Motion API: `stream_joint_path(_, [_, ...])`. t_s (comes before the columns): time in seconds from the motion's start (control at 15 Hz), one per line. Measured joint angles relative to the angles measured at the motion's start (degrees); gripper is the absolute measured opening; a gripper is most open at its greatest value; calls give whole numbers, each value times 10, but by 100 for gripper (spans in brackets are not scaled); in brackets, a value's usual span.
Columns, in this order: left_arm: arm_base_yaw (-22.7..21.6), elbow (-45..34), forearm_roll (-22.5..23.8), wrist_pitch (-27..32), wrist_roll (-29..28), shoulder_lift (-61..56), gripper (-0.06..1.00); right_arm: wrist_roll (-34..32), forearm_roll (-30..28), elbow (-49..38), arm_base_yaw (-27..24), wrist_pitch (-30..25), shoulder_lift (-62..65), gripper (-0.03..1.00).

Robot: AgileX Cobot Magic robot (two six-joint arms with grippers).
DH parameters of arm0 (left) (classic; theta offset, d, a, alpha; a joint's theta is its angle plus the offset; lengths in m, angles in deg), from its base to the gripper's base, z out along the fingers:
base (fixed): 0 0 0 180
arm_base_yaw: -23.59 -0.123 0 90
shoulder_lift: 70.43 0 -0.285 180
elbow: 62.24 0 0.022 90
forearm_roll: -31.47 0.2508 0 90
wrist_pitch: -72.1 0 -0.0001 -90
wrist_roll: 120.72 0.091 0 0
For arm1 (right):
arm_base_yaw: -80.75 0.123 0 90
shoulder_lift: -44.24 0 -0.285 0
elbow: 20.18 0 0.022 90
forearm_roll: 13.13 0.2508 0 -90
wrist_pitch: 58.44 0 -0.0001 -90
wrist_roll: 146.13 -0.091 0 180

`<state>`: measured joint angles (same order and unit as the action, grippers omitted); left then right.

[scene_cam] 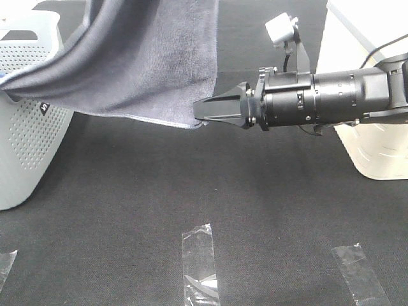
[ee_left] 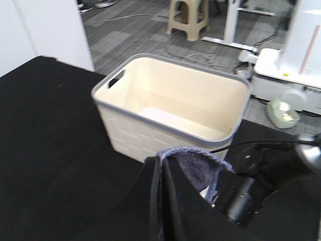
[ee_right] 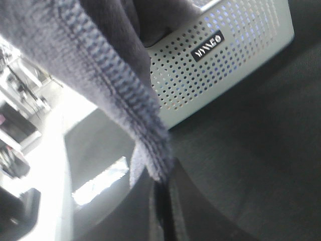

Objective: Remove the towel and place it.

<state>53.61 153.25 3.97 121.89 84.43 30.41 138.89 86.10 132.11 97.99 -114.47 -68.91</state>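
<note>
Half done at best: clamped shut on the towel with left end effector and right end effector, hung between them, one end draped over the basket beyond the right's tips, not yet placed.

surface: black cloth, matte, evenly lit | tape strips: clear, several, stuck flat on it | floor: grey, in squares | stool: beige plastic, upright on floor | wall panel: plain white | cables: loose on floor by white desk legs
</note>
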Motion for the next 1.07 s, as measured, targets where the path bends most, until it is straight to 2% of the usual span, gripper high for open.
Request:
stream_joint_path(0.2, [0,0,113,3,-127,29,0,-120,-54,6,0,49,53,0])
stream_joint_path(0.33, [0,0,176,15,-191,65,0,-227,-133,22,0,109,97,0])
stream_joint_path(0.4, [0,0,196,16,-210,81,0,-308,-190,34,0,135,115,0])
stream_joint_path(0.6, [0,0,222,3,-226,131,0,-579,-445,106,0,158,156,0])
stream_joint_path(0.8, [0,0,225,-68,-227,184,0,-852,-755,198,0,132,161,0])
stream_joint_path(0.93, [0,0,225,-146,-227,213,0,-971,-906,258,0,118,161,0])
stream_joint_path(1.07, [0,-1,224,-250,-227,221,0,-1034,-1014,317,0,111,161,0])
